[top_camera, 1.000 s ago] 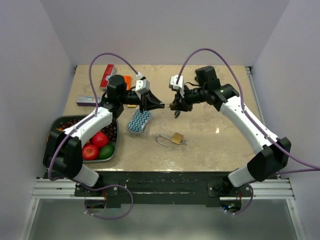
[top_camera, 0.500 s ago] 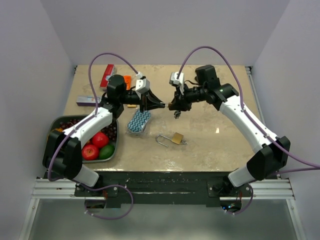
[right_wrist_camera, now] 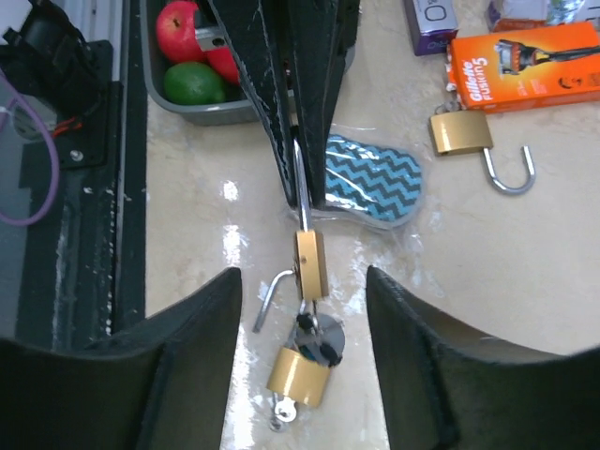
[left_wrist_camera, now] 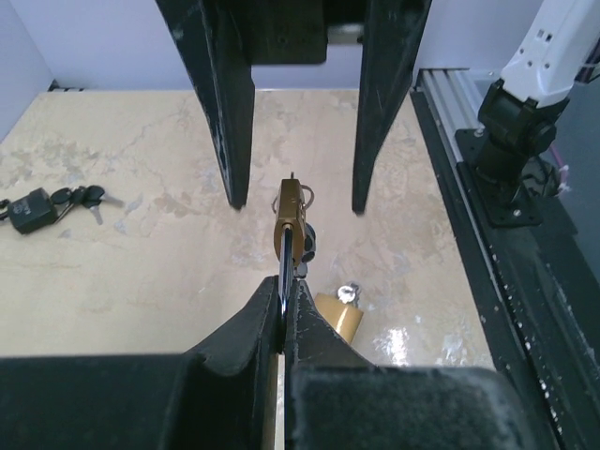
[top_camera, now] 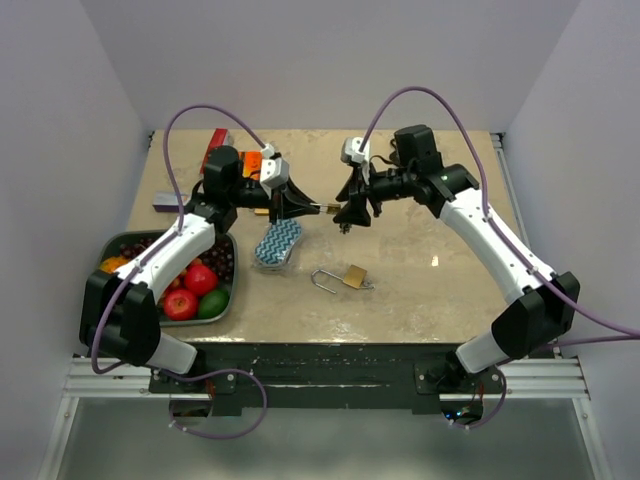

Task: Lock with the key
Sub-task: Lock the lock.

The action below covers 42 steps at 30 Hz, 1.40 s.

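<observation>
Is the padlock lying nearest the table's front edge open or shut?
Open: the padlock lies flat, its shackle swung out, one end free.

We count three padlocks (right_wrist_camera: 309, 265) (right_wrist_camera: 298, 375) (right_wrist_camera: 459, 131), two red apples (top_camera: 180, 303) (top_camera: 200, 278), one lime (top_camera: 212, 303), one zigzag pouch (top_camera: 278, 243), one razor box (right_wrist_camera: 534, 61), one key fob (left_wrist_camera: 37, 206) and one fruit tray (right_wrist_camera: 216, 114).

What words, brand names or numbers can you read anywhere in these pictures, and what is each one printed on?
"Gillette FUSION5": on the orange box, seen in the right wrist view.
Print on the purple-and-white box beside it: cut off by the frame edge, unreadable.
Print on the red box at the far left of the top view: too small to read.
Nothing else is readable.
</observation>
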Motion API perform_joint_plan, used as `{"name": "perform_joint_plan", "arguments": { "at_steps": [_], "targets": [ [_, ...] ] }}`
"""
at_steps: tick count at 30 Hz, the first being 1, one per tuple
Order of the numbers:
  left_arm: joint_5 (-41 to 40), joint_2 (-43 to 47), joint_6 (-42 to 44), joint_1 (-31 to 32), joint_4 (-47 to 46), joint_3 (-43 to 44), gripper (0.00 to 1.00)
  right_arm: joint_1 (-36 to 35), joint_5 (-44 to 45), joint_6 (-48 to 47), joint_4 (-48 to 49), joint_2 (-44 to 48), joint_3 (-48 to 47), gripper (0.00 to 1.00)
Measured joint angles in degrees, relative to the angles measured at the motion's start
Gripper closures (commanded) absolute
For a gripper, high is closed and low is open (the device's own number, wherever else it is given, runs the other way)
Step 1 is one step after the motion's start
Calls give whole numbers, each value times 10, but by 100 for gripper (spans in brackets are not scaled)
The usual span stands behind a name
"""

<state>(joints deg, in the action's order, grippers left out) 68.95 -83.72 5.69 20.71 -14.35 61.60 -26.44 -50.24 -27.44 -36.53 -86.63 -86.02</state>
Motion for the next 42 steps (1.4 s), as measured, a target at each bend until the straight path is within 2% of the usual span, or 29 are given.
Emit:
{"name": "perform_joint_plan", "arguments": {
  "at_steps": [6,12,27,32,33,35,42],
  "targets": [
    [-2,4,73,-20,89,9,100,19,-4,-27,-23,7,-6,43],
    [-2,4,74,-20,94,9,100,21,-3,-38,-32,16,-5,46],
    [-2,14,56,-18,75,9,100,5,17,-47,-13,16,12,71],
    [-2,16,54,-18,75,9,100,5,28,-53,-11,16,12,86],
    [-2,16,54,-18,75,9,100,5,28,-56,-11,16,12,92],
    [-2,16,54,-18,73,9,100,5,28,-58,-11,16,12,99],
    [-2,16,54,-18,71,9,100,5,29,-63,-11,16,12,100]
  ]
}}
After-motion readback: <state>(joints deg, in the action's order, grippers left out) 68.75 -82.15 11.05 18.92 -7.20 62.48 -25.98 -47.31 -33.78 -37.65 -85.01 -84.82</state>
